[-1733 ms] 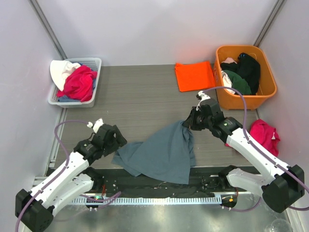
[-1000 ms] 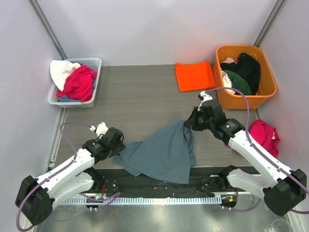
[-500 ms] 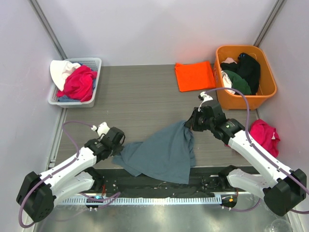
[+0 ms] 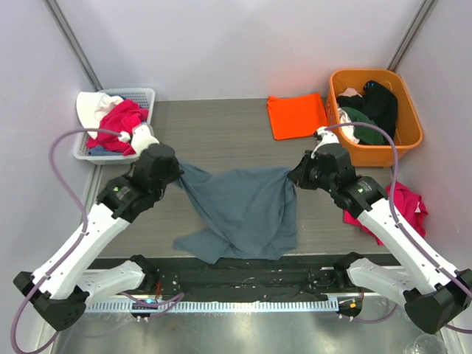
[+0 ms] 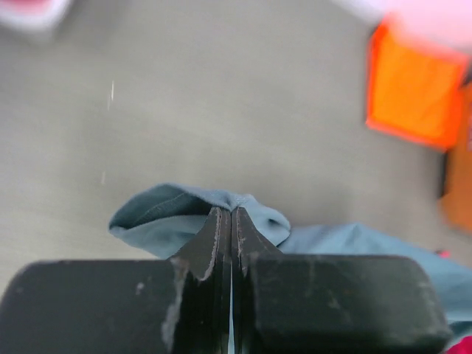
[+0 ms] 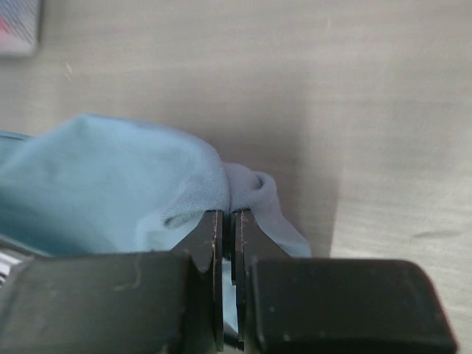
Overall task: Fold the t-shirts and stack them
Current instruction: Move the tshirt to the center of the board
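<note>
The left claw (image 4: 175, 170) and right claw (image 4: 294, 176) are each pinched shut on the blue-grey t-shirt (image 4: 247, 210) edge — thin holds may slip under tension.

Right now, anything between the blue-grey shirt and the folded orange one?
Nothing visible. Only bare table lies between the blue-grey shirt and the orange shirt. The left hand and the right hand each pinch a corner of it.

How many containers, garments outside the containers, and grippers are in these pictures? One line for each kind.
Containers: 2 (white basket, orange tub)
Garments outside containers: 3 (blue-grey t-shirt, orange t-shirt, pink garment)
Grippers: 2 (left gripper, right gripper, both shut on the blue-grey t-shirt)
Total: 7
</note>
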Controlling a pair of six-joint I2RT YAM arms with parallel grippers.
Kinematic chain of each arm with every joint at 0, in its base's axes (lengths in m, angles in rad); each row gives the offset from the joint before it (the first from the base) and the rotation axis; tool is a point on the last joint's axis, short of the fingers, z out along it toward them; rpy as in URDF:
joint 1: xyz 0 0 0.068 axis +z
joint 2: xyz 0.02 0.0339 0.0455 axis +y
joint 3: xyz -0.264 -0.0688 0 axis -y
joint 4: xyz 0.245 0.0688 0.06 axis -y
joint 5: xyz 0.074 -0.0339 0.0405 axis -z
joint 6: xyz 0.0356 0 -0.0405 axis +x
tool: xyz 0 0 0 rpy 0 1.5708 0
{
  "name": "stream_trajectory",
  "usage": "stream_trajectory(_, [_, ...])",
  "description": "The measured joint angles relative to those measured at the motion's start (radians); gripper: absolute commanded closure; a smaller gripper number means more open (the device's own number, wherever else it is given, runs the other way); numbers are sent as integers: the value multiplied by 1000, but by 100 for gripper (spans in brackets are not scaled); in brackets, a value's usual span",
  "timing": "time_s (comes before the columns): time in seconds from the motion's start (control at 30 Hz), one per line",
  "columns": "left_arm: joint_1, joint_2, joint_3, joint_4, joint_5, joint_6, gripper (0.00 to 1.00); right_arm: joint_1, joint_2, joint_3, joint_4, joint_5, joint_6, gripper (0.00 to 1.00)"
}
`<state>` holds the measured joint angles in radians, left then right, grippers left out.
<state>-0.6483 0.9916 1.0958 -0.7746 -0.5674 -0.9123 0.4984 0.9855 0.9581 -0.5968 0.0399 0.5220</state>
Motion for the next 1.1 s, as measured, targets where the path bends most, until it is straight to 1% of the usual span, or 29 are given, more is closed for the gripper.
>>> stream_trajectory(0.1, [0,16,164,-5,-62,89,100,0,1,69,-3,39,-14,99])
stream_trajectory(0.2, [0,35,237,-8,-98,145,100,0,15,120,-2,70,-29,99])
stream_trajectory(0.27, [0,49,250,-10,-110,171,100,0,31,141,0,89,-39,99])
stream_trajectory(0.5, [0,75,235,-40,-117,214,100,0,137,153,5,161,-56,99])
stream_trajectory(0.6, [0,69,192,-31,-119,218,100,0,198,151,19,177,-71,99])
stream_trajectory(0.73, [0,81,120,-29,-118,222,100,-1,320,152,66,211,-103,99])
stream_trajectory(0.87, [0,113,94,-23,-121,239,100,-7,495,241,92,225,-139,99])
stream_trajectory(0.93, [0,129,88,-14,-124,245,100,-11,588,318,114,228,-158,99])
stream_trajectory(1.1, [6,156,85,12,-132,267,100,-19,758,477,179,227,-191,98])
